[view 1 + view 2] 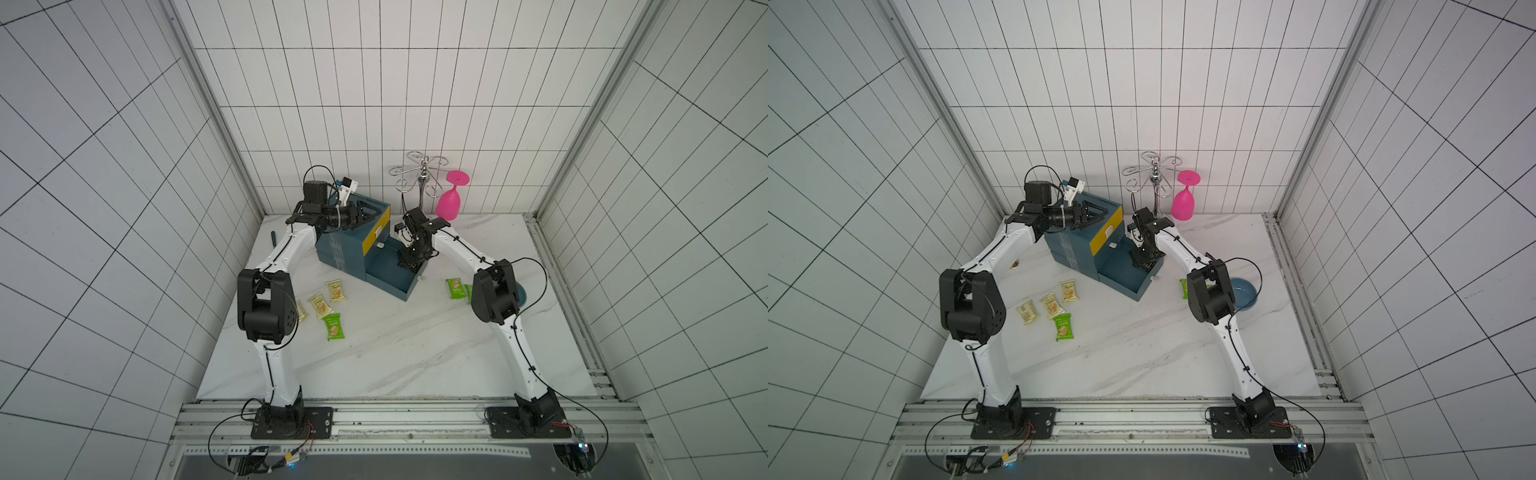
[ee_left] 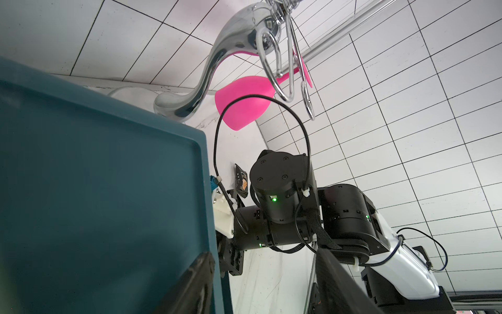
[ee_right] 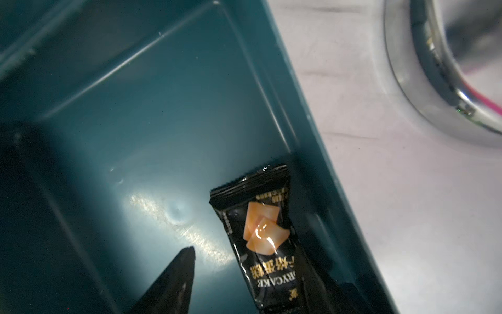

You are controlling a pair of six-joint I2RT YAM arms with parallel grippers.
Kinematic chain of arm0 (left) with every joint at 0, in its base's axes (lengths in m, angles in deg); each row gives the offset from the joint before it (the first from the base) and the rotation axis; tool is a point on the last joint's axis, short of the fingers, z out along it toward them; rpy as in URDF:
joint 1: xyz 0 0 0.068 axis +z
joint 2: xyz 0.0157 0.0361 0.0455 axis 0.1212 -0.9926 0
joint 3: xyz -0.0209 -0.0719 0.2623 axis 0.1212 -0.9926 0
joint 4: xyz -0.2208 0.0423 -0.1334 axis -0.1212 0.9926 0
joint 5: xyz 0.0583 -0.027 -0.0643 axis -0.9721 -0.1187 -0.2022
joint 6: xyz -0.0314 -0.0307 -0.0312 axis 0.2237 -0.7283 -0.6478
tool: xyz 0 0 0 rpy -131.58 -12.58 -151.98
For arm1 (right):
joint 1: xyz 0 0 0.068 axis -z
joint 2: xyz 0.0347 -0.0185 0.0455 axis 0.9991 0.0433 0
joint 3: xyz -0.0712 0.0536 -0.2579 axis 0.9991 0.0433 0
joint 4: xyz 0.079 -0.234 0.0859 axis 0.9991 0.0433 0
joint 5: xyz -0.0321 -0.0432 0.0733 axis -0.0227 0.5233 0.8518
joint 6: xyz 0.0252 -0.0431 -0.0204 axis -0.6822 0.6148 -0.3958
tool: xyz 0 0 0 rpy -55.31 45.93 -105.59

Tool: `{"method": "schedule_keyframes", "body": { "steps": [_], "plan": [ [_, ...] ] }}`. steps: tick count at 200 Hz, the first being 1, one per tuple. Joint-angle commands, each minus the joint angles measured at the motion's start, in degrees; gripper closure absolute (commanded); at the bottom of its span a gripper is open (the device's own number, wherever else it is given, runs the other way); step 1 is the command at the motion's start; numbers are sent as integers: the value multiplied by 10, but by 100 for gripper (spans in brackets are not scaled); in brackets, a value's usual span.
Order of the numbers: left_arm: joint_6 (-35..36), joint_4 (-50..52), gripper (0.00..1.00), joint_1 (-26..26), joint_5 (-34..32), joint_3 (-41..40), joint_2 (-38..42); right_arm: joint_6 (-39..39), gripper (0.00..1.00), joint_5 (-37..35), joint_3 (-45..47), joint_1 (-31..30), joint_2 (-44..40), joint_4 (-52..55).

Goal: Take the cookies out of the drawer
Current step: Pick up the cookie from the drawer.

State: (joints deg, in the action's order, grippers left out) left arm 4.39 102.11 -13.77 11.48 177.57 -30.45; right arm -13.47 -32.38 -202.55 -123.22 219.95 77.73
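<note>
Now, taking twelve o'clock as the back wall, a green packet (image 1: 333, 327) lies nearest you, flat on the table (image 1: 395, 365), at about eight o'clock from the open drawer (image 1: 400, 292). Just beyond it, three yellow packets (image 1: 1051, 305) sit in a loose row at nine o'clock, apart from one another. At three o'clock from the drawer front lie two more green packets (image 1: 456, 288), one half hidden by the right elbow.

Your right gripper (image 1: 409, 262) points down into the drawer with its fingers spread. A black packet (image 3: 258, 231) lies flat on the drawer floor between them, close along the wall on the rack's side. The one fingertip (image 3: 184, 261) you can see clearly stands apart from it.

Farther back, at eleven o'clock, your left gripper (image 1: 368, 211) sits over the cabinet (image 1: 345, 249) top, spread and empty. You cannot tell whether it touches. The chrome rack (image 1: 423, 174) and the upside-down pink glass (image 1: 451, 201) stand by the back wall.
</note>
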Motion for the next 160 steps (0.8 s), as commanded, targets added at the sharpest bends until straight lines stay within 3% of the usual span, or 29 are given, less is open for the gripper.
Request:
{"method": "schedule_keyframes", "body": {
  "steps": [1, 160],
  "plan": [
    [-3, 88, 36, 3, -37, -45, -62, -14, 39, 6, -29, -4, 20, 22],
    [-9, 79, 36, 6, -38, -52, -60, -77, 41, 59, -7, -11, 31, 12]
  ]
}}
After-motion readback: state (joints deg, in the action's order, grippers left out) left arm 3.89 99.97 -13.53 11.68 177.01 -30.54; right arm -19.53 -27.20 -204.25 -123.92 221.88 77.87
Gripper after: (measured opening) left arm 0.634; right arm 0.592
